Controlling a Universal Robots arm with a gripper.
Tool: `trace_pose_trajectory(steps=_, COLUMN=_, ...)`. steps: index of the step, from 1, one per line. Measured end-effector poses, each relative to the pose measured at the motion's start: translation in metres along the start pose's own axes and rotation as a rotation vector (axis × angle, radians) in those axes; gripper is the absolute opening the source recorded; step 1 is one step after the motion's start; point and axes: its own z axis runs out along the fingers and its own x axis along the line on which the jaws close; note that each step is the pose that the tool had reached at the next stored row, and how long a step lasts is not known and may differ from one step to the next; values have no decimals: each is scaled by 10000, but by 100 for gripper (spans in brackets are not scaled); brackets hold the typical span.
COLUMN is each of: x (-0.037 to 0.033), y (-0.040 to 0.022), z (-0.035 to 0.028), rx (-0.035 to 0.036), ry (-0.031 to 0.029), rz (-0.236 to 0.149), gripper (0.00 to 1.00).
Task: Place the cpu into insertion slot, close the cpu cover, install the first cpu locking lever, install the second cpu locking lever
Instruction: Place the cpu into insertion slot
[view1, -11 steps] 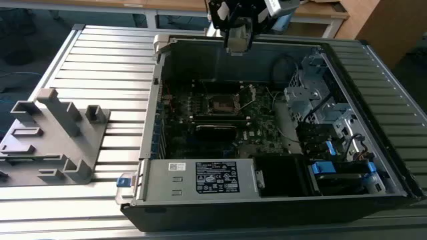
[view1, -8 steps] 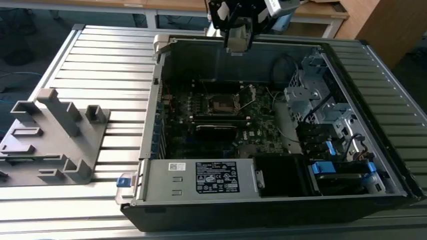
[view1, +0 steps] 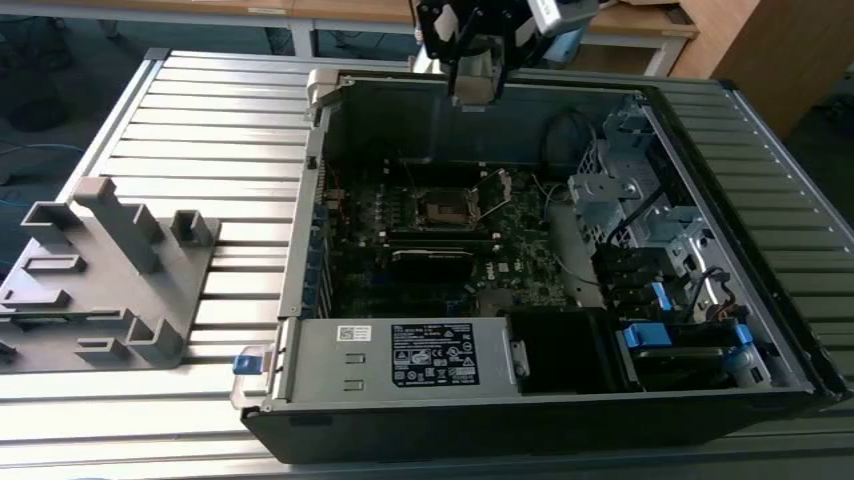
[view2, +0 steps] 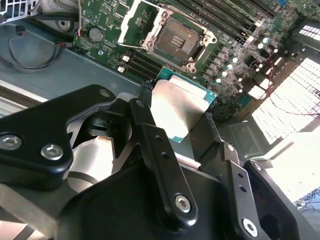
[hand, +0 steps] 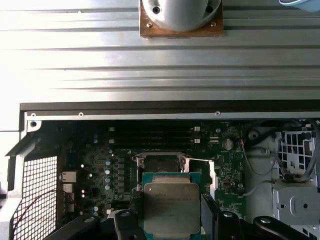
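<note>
Black metal gripper (view2: 179, 102) is poised over the open computer case (view1: 534, 430). Its jaws are clamped on the grey-topped square cpu (view2: 186, 114).

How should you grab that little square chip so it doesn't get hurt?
By its two opposite thin edges, coming in from the sides. The cpu is a flat, thin square, so edge gripping probably keeps its flat faces untouched and level. The gripper holds it just so, fingers on two opposite sides, up off the board, apart from the open insertion slot.
</note>
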Motion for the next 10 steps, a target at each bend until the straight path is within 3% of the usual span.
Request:
trace_pose_trajectory(steps=4, x=16, y=-3, z=27, rx=-1, ry=-1, rz=0, gripper=54)
trace_pose_trajectory(steps=10, x=46, y=-13, z=133, rx=0, ry=0, rz=0, gripper=54)
